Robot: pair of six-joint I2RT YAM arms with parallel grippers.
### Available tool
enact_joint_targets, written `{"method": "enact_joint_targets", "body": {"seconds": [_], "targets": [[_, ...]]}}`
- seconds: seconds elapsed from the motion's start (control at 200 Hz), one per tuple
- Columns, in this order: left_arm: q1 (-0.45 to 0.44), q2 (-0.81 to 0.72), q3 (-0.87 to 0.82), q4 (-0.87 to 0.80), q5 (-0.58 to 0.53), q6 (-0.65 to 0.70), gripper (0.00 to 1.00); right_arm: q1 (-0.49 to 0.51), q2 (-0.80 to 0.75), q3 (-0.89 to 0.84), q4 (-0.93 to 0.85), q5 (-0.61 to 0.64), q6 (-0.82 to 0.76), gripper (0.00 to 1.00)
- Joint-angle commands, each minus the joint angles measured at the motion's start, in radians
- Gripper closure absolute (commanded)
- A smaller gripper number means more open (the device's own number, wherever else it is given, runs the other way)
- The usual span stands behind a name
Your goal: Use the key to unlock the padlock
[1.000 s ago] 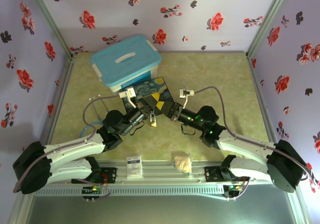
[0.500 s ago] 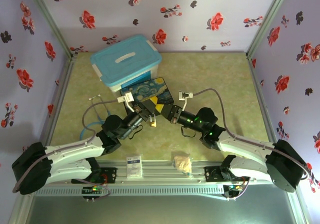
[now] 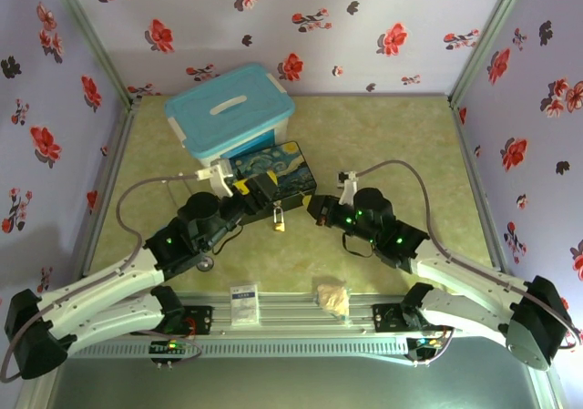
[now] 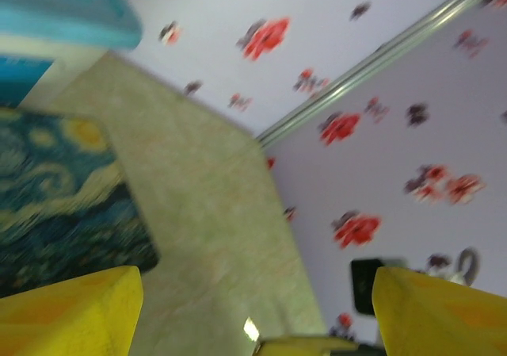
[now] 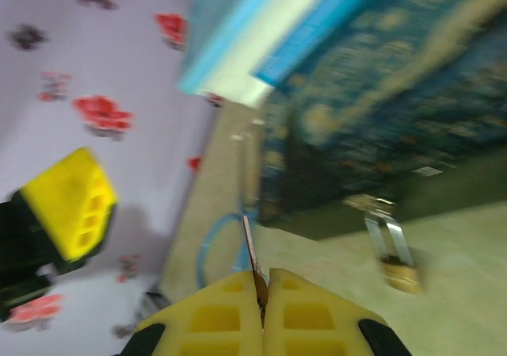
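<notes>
The small brass padlock (image 3: 278,221) hangs by its silver shackle from the front latch of the starry-night box (image 3: 278,168), and it appears again as the padlock (image 5: 398,275) at the right of the right wrist view. My right gripper (image 3: 315,207) is to the right of it and apart from it. That right gripper (image 5: 261,281) is shut on the thin key (image 5: 251,249), which sticks out forward. My left gripper (image 3: 262,190) hovers just above and left of the padlock. The left gripper (image 4: 253,296) has its yellow fingers (image 4: 75,308) wide apart with nothing between them.
A blue-lidded plastic bin (image 3: 230,113) stands behind the box. A blue stethoscope tube (image 5: 212,249) lies on the mat left of the box. A white card (image 3: 243,301) and a crumpled beige piece (image 3: 332,297) sit at the front rail. Floral walls close in the sides.
Both grippers have drawn back from the padlock. The left one has moved to the left, the right one to the right with the key. The padlock hangs free.
</notes>
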Motion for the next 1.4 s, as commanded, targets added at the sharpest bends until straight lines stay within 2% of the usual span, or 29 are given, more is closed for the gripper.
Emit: {"method": "enact_joint_targets", "body": {"seconds": [0.0,0.14,0.245,0.37,0.53,0.695,0.765,0.99,1.2,1.395], "targets": [[0.004,0.043,-0.015,-0.171,0.092,0.015,0.24,-0.018,-0.004,0.024,-0.226,0.099,-0.058,1.00],[0.004,0.099,-0.083,-0.163,0.122,-0.002,0.27,-0.019,-0.005,-0.001,-0.227,0.120,-0.057,1.00],[0.008,0.200,-0.097,-0.173,0.113,-0.011,0.30,-0.018,0.016,0.003,-0.227,0.121,-0.060,1.00],[0.008,0.301,-0.125,-0.068,0.135,-0.001,0.30,-0.019,0.047,0.014,-0.230,0.111,-0.065,1.00],[0.023,0.413,-0.145,0.022,0.107,0.042,0.29,-0.019,0.077,0.015,-0.206,0.106,-0.049,1.00],[0.041,0.502,-0.133,0.056,0.125,0.069,0.44,-0.018,0.096,0.001,-0.165,0.097,-0.023,1.00],[0.045,0.544,-0.127,0.075,0.141,0.083,0.45,-0.020,0.101,-0.003,-0.160,0.096,-0.019,1.00],[0.048,0.629,-0.136,0.192,0.155,0.072,0.48,-0.019,0.108,0.007,-0.174,0.092,-0.023,1.00],[0.056,0.705,-0.097,0.193,0.180,0.081,0.48,-0.021,0.113,-0.003,-0.141,0.078,-0.017,1.00],[0.056,0.741,-0.073,0.189,0.193,0.085,0.54,-0.020,0.117,-0.010,-0.130,0.082,-0.014,1.00]]}}
